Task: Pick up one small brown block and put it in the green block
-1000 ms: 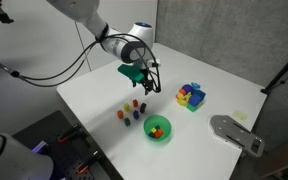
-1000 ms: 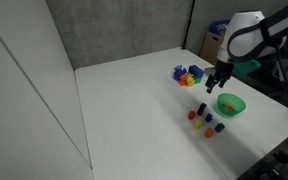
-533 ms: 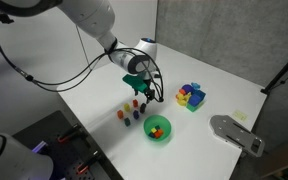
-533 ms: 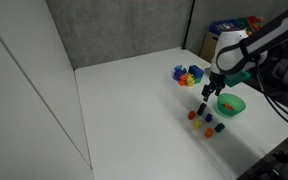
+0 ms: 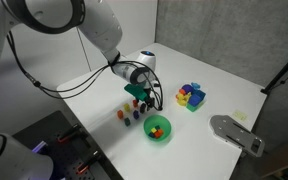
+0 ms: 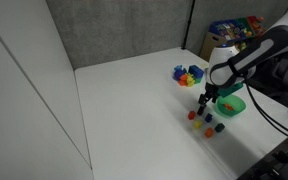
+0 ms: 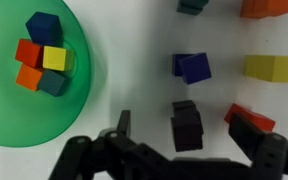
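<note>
The pincer (image 5: 143, 100) is open wide, low over the table (image 7: 134, 60). The small brown block (image 7: 187, 125) sits in the gap and touches neither finger. Bare table lies between it and the green bowl (image 7: 92, 85). A blue block (image 7: 192, 67) sits near, and a red block (image 7: 246, 117) is close beside.

Blue block (image 7: 192, 67) & red block (image 7: 239, 115) crowd small brown block (image 7: 187, 125) (clear twd green bowl (image 7: 44, 125)).

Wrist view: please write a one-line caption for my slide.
Open pincer above the small brown block, a finger on each side; the green bowl nearby holds coloured cubes.
</note>
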Controlling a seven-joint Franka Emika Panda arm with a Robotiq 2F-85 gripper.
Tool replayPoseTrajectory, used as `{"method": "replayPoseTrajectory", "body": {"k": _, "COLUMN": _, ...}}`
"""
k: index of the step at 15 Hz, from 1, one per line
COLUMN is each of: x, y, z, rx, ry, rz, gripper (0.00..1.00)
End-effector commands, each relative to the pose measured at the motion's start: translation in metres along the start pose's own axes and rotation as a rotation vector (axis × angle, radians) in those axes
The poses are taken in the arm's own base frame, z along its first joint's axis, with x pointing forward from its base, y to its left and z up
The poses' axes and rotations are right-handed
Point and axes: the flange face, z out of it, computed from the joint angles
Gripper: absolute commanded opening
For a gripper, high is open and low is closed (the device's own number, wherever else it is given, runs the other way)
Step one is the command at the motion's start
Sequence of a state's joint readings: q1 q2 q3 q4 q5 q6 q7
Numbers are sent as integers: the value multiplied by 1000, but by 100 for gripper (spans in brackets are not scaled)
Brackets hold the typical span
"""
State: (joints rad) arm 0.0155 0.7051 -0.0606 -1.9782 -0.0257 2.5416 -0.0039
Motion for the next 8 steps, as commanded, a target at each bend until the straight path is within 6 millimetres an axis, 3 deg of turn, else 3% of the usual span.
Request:
{"method": "replayPoseTrajectory", "body": {"k": 1, "x": 10, "y": -3, "z": 8, "rx": -29, "ry": 5, "rz": 17, "gripper": 75}}
{"method": "replayPoseTrajectory", "body": {"k": 3, "x": 12, "y": -4, "z": 9, "rx": -34, "ry": 7, "rz": 21, "gripper": 67}}
{"method": "replayPoseTrajectory", "body": {"k": 8, "x": 19, "y": 0, "z": -7, "rx": -32, "ry": 23, "rz": 33, "gripper": 25}}
